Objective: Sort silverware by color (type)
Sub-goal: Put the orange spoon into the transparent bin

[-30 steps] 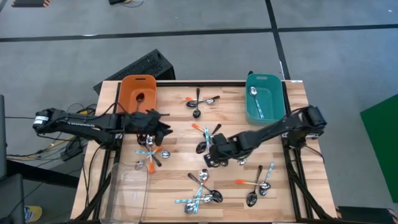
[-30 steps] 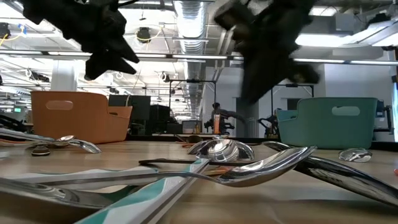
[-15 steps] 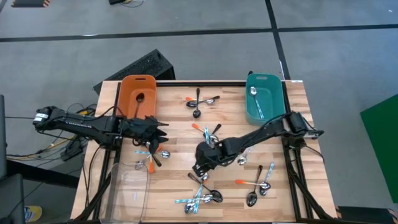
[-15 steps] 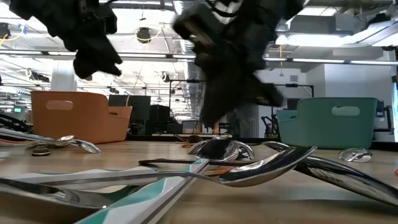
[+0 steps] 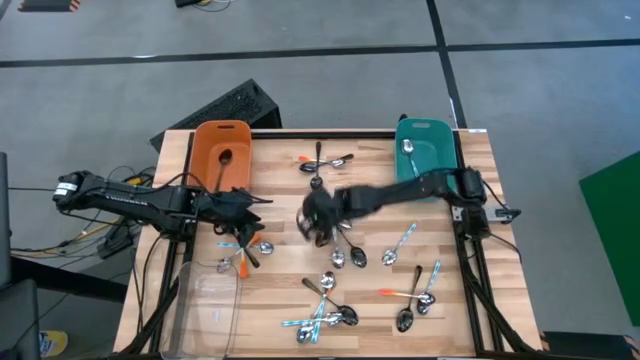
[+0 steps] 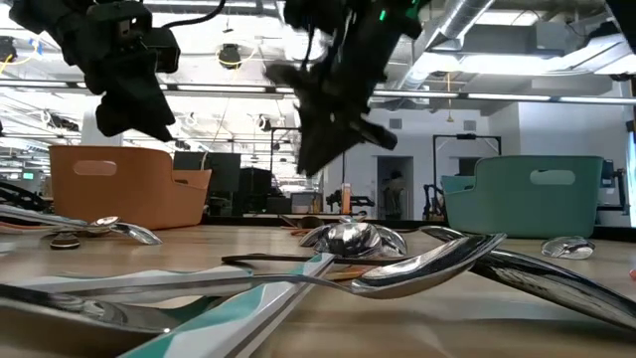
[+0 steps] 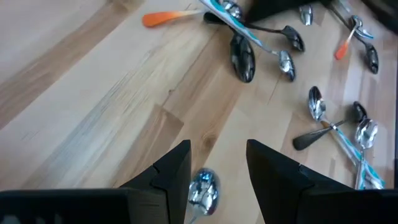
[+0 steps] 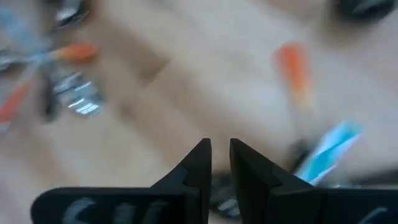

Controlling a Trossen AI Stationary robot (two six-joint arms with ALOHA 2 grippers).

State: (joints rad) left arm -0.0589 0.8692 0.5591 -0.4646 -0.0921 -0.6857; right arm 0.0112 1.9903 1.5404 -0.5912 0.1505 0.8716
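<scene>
1. The right gripper [image 5: 317, 214] is swinging over mid-table. Half a second ago it was hanging nearer the front cluster; now it is sitting closer to the back rows. Its fingers [image 8: 198, 163] are standing narrow with only a slit between them. No spoon is showing in the slit, so I cannot tell whether it is carrying one.
2. Just in front of it, a silver-bowled spoon and a black spoon are lying uncovered where the arm was reaching. A light-blue-handled spoon [image 5: 400, 243] is lying beside them, toward the right arm's base. My read: either a grab came up empty or the arm is only repositioning, so sorting is probably not advancing on this side.
3. The left gripper [image 7: 217, 168] is hovering well apart from the right one, and it has barely shifted over the last second. Its fingers are partly open, with a shiny spoon bowl [image 7: 202, 190] lying on the wood between them. That is looking like a pick lining up.
4. Just behind the left gripper, the orange bin [image 5: 208, 140] is already holding one dark spoon [image 5: 225, 158]. Far beyond the right gripper, the teal bin [image 5: 440, 175] is holding one blue-handled spoon [image 5: 410, 158]. Most of the silverware is lying loose in small crossed heaps, so the task looks early.
5. Bare wood is opening between the two grippers. The tangle [image 5: 322, 315] by the front edge and the clear tray [image 5: 190, 300] at the front left corner are crowding that side.
</scene>
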